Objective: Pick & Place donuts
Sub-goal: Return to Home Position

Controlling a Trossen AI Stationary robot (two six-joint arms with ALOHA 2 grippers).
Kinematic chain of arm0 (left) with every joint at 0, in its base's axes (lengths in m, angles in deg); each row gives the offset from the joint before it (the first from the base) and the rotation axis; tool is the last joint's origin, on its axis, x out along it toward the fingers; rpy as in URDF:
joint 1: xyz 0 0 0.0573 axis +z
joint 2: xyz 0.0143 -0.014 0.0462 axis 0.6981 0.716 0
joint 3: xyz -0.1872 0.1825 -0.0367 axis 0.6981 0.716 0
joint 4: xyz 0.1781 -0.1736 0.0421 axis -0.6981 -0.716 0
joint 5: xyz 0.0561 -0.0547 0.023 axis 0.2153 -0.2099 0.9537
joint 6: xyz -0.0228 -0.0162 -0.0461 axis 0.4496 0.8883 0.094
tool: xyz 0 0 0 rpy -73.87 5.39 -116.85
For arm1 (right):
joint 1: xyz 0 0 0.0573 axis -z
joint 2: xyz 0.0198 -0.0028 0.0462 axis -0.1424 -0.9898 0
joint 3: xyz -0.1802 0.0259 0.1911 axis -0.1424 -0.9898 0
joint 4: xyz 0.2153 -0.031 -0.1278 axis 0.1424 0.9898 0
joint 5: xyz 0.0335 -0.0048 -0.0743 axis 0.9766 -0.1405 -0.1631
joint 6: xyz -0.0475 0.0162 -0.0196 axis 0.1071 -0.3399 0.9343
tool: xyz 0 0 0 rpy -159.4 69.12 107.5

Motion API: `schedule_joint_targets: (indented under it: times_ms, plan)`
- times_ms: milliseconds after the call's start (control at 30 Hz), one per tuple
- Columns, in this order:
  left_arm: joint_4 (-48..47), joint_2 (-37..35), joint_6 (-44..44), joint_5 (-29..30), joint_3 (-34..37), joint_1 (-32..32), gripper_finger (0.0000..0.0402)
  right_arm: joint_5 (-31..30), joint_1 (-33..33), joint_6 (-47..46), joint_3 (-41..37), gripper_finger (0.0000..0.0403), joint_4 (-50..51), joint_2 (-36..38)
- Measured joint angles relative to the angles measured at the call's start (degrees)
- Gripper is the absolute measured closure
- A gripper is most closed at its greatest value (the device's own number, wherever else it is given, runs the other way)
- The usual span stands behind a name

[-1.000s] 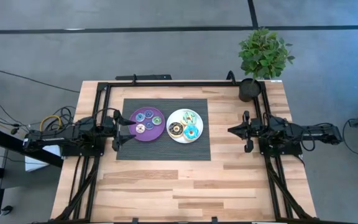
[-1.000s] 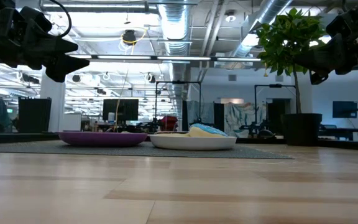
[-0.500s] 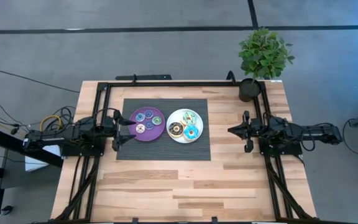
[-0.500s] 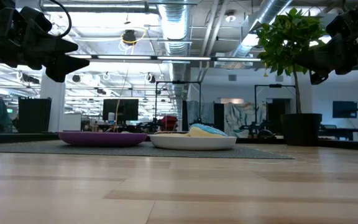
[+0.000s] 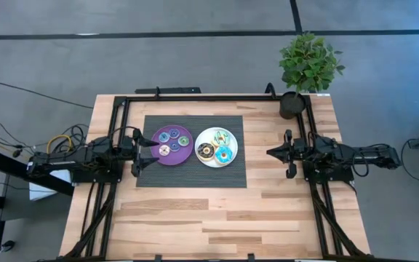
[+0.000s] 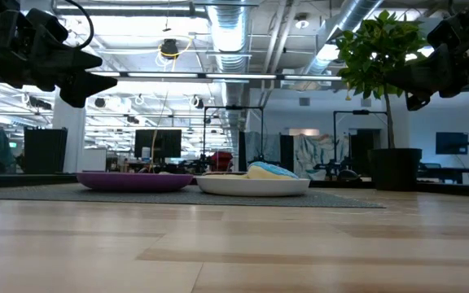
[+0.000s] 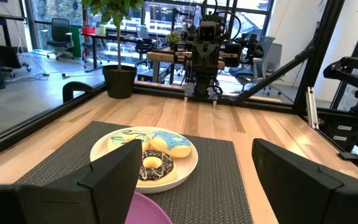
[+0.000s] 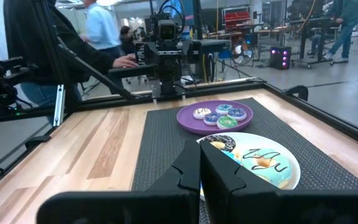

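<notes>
High view: we find the donuts (image 5: 222,153) plated on the mat (image 5: 195,178), small ones on the purple plate (image 5: 180,157), large ones on the white plate (image 5: 236,145); the left gripper (image 5: 142,153) lies just beside the purple plate and the right gripper (image 5: 269,153) well apart from the white one, so the left arm is nearer. Low view: the 2 plates sit side by side, arms high. Wrist views: the left fingers (image 7: 114,174) stand wide and empty, while the right fingers (image 8: 188,168) press together, holding nothing.

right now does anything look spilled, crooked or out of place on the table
Nothing stands out. The donuts all sit on the purple plate and the white plate, side by side on the dark mat; the left claw, open, and the right claw, shut, hold nothing.
</notes>
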Motion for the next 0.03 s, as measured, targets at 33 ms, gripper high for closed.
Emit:
schedule_joint_targets:
  times_ms: [33]
  plan:
    - [-0.01, -0.01, 0.0, 0.0, 0.0, 0.0, 0.0104, -0.01, 0.0, 0.0, 0.0, 0.0403, 0.0, -0.01]
